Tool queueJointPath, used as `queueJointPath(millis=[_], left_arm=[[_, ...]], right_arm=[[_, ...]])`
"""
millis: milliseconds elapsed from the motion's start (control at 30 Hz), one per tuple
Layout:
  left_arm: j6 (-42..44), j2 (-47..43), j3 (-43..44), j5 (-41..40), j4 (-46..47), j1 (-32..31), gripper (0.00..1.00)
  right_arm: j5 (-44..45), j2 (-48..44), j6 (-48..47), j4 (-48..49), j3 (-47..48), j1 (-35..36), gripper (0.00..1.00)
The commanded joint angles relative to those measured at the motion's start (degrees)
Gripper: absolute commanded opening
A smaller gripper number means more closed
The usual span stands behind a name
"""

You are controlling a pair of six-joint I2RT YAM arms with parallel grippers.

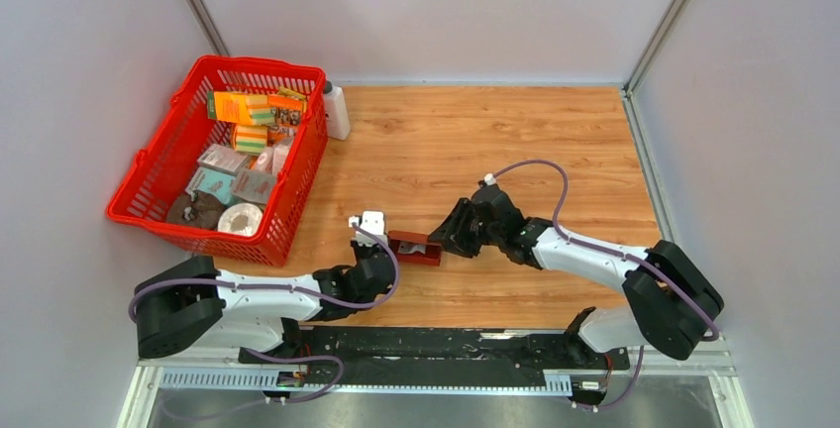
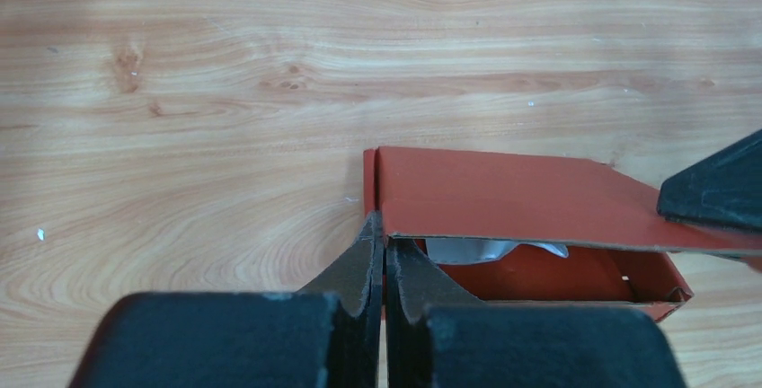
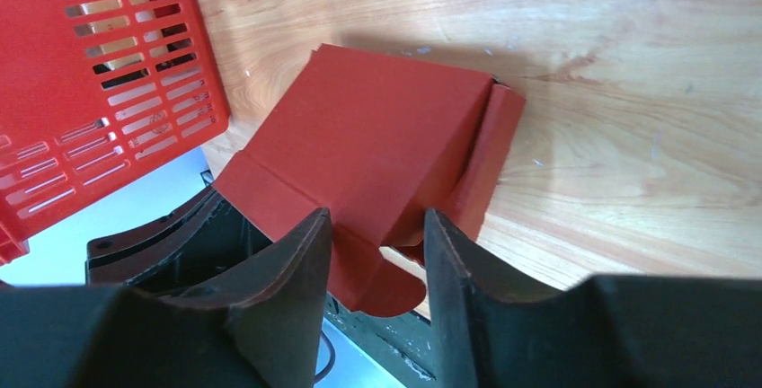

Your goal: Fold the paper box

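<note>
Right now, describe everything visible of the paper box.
The paper box is thin dark red cardboard, half folded, lying on the wooden table. One long side gapes open, with something pale showing inside. The left gripper is shut on its end wall; the right gripper straddles its rounded tab, jaws apart.

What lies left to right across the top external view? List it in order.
red basket → white bottle → left gripper → paper box → right gripper
</note>
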Motion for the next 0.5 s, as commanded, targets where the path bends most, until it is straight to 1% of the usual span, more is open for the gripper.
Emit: queueJointPath(millis=[0, 33, 133, 167, 233, 267, 300, 367, 400, 433, 467], left_arm=[[-2.94, 2.06, -1.64, 1.43, -2.94, -0.92, 0.0], [-3.38, 2.24, -1.82, 1.43, -2.76, -1.01, 0.0], [-3.65, 1.89, -2.7, 2.4, -1.89, -1.09, 0.0], [-3.74, 1.54, -3.31, 3.27, -1.8, -1.09, 0.02], [-4.09, 0.23, -4.02, 4.33, -1.18, -1.18, 0.11], [-4.26, -0.39, -4.8, 5.64, -1.09, -1.18, 0.16], [-4.0, -2.57, -5.07, 6.61, -1.44, -1.1, 0.25], [-3.82, -5.65, -6.73, 9.41, -2.4, -1.18, 0.32], [-3.39, -9.32, -7.44, 10.39, -2.58, -1.18, 0.4], [-2.78, -11.45, -7.97, 11.44, -3.2, -1.1, 0.42], [-2.6, -13.82, -8.15, 13.02, -7.47, -1.09, 0.43]], right_arm=[[-0.73, -0.13, 2.37, 6.67, -3.42, 0.07, 0.4], [-0.72, -0.04, 2.63, 8.24, -4.21, 0.16, 0.35], [-0.55, 0.23, 2.11, 8.96, -5.71, 0.42, 0.34], [-0.2, 0.14, 1.41, 8.78, -5.89, 0.51, 0.34], [0.85, -0.3, 0.61, 9.04, -6.77, 0.86, 0.34], [1.21, -0.39, -0.35, 8.87, -6.94, 1.03, 0.34], [1.82, -0.39, -0.88, 8.7, -7.21, 1.12, 0.34], [2.52, -0.21, -2.54, 8.69, -7.38, 1.12, 0.34], [3.05, -0.04, -3.08, 8.78, -7.47, 1.21, 0.34], [3.14, 0.57, -3.78, 9.39, -7.3, 1.12, 0.34], [3.06, 0.84, -4.39, 9.4, -7.04, 1.12, 0.34]])
